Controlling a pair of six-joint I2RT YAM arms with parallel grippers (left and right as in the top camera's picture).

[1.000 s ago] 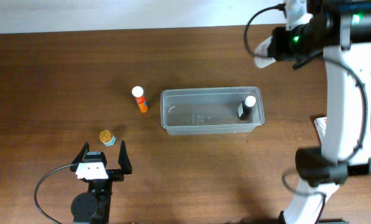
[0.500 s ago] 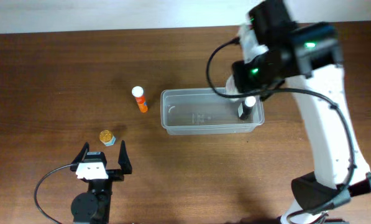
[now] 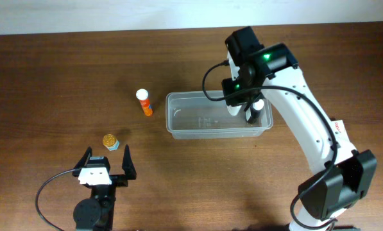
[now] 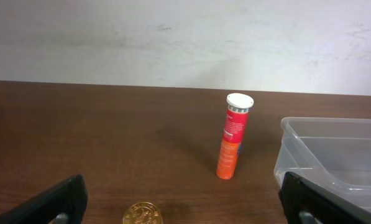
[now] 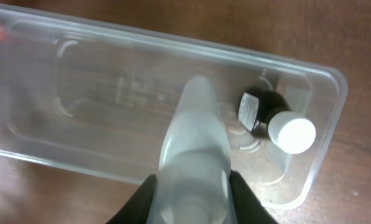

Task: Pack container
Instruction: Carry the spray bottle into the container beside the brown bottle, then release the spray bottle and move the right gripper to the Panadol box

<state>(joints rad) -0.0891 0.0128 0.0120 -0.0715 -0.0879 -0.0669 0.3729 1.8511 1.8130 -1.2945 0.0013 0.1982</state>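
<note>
The container (image 3: 197, 120) is a clear plastic tub at mid-table; it also shows in the right wrist view (image 5: 110, 93) and at the right of the left wrist view (image 4: 334, 155). A dark bottle with a white cap (image 3: 258, 108) (image 5: 278, 121) stands at its right end. My right gripper (image 3: 238, 101) (image 5: 192, 186) is shut on a pale translucent bottle (image 5: 194, 143) and holds it above the container's right half. My left gripper (image 3: 106, 159) (image 4: 185, 205) is open near the front edge. A gold-lidded jar (image 3: 110, 141) (image 4: 143, 215) sits just ahead of it. An orange tube (image 3: 144, 102) (image 4: 232, 137) stands left of the container.
A red and white object (image 3: 332, 127) lies at the right, partly under the right arm. A pale wall runs behind the table's far edge in the left wrist view.
My right arm has swung from the far right corner leftwards and down over the container's right half, carrying the pale bottle. The left arm has not moved.
</note>
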